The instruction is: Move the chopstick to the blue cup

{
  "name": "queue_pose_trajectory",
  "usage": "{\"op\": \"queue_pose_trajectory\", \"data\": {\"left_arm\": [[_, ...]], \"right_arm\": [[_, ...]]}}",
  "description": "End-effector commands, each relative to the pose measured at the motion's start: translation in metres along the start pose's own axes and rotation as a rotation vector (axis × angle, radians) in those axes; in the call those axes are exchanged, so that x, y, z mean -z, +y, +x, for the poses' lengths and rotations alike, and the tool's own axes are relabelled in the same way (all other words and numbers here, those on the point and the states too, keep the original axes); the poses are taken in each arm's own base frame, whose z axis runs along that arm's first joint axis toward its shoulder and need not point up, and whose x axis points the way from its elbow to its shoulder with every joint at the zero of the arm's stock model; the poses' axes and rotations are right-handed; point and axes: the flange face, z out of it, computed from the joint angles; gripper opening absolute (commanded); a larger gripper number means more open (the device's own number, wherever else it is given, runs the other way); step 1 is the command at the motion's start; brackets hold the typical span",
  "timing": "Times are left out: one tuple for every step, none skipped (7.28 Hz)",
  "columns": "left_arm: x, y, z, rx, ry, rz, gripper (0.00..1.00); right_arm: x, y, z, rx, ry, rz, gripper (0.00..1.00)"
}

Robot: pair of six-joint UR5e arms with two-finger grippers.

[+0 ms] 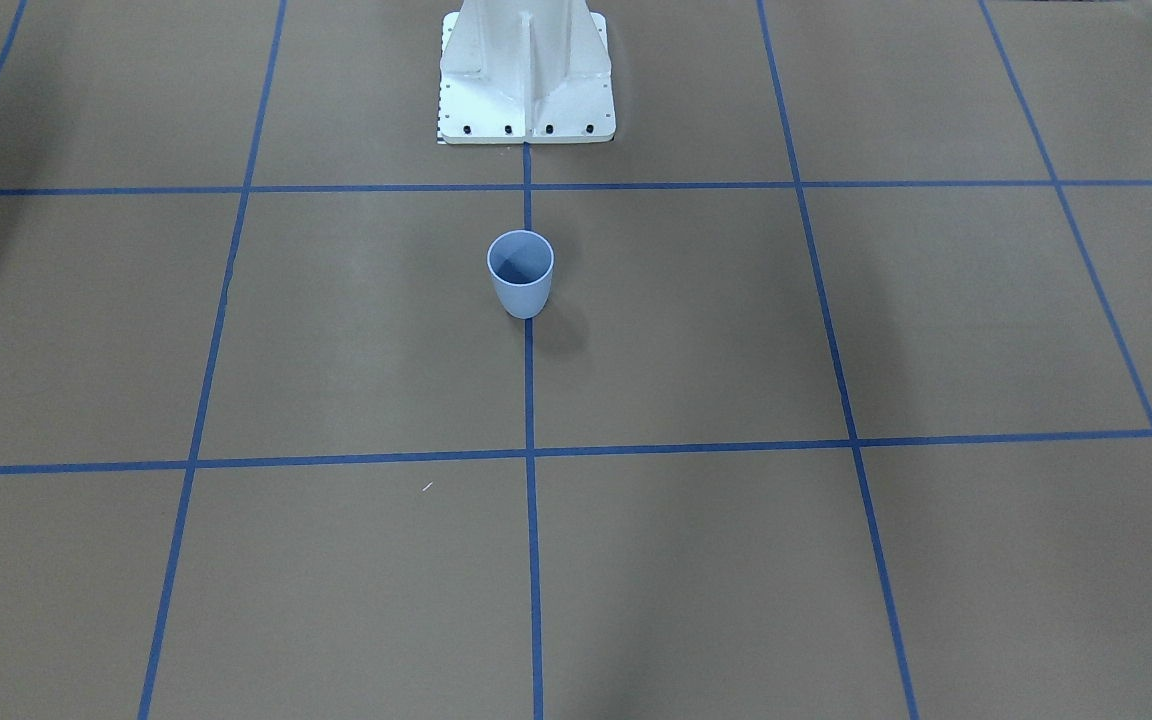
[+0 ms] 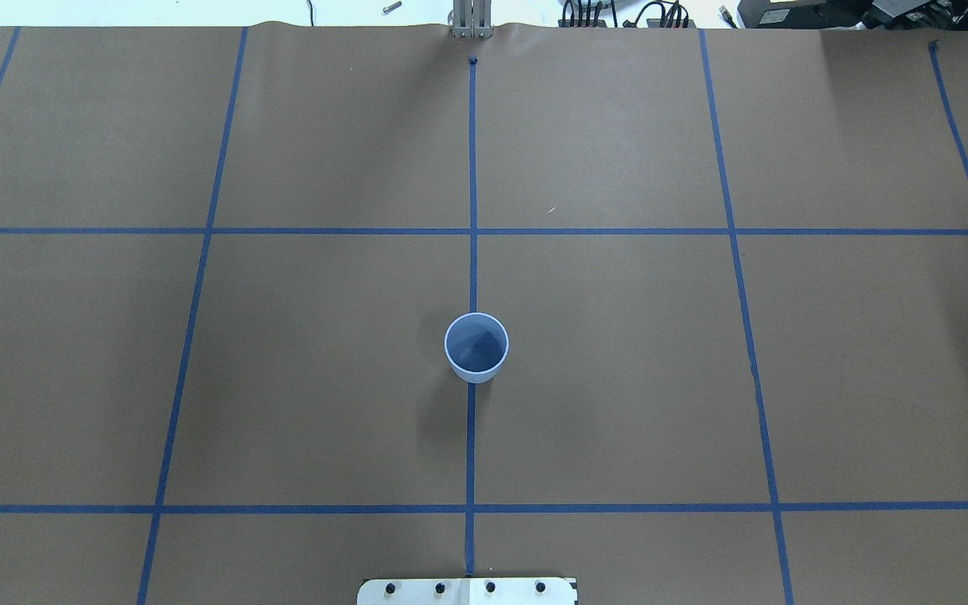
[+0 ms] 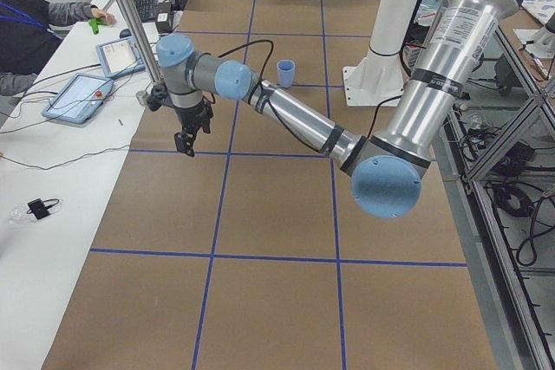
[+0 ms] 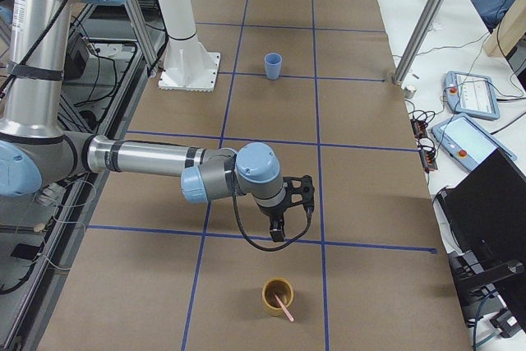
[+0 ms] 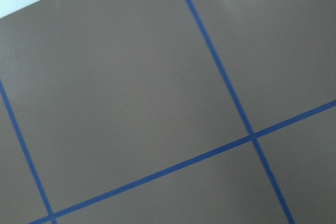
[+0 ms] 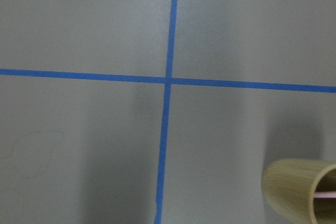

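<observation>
**Operator:** Where is my right pincer?

**Spotter:** Your right pincer [image 4: 279,234] hangs above the surface [image 4: 370,170] with its fingers pointing down. It is near the tan cup [image 4: 278,295], on the side toward the blue cup, and not over it. Only the side camera shows it, so I cannot tell whether its jaws are apart or together. I make out no stick in it.

**Operator:** And the chopstick?

**Spotter:** The pink chopstick [image 4: 284,308] leans inside that tan cup, with its top poking over the rim. The blue cup [image 2: 476,347] stands upright and looks empty on the middle tape line, in front of the robot's base and well apart from the tan cup.

**Operator:** What about the left side?

**Spotter:** Your left pincer [image 3: 185,145] hovers over the other end of the surface, far from both cups. The front camera cuts it off at the edge, so I cannot tell its jaw state either.

**Operator:** So which step am I on?

**Spotter:** I judge you are on the reach for the pick-up, with nothing transferred yet. Next, bring the right pincer over the tan cup with its jaws spread and the stick's exposed top between the fingers. Then close and lift straight up, so the stick clears the rim without tipping the cup. After that comes a long carry to the blue cup.
</observation>
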Motion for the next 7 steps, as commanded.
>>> {"op": "queue_pose_trajectory", "data": {"left_arm": [[-0.024,0.063,-0.131,0.013,-0.006,0.000,0.99],[-0.024,0.085,-0.141,0.027,-0.009,0.010,0.99],[-0.026,0.101,-0.140,0.030,-0.009,0.009,0.99],[-0.028,0.104,-0.141,0.033,-0.008,0.006,0.99],[-0.030,0.107,-0.142,0.035,-0.007,0.003,0.99],[-0.033,0.114,-0.143,0.036,-0.005,-0.001,0.99],[-0.033,0.119,-0.142,0.036,-0.005,-0.001,0.99]], "right_arm": [[0.009,0.033,0.036,-0.058,0.079,0.012,1.00],[0.010,0.038,0.044,-0.075,0.099,0.017,1.00],[0.001,0.039,0.055,-0.111,0.108,0.001,0.99],[-0.009,0.039,0.065,-0.165,0.108,-0.011,0.98],[-0.009,0.036,0.067,-0.242,0.119,0.013,0.98],[-0.018,0.038,0.082,-0.326,0.177,0.081,0.98],[-0.036,0.030,0.102,-0.336,0.185,0.140,0.97]]}}
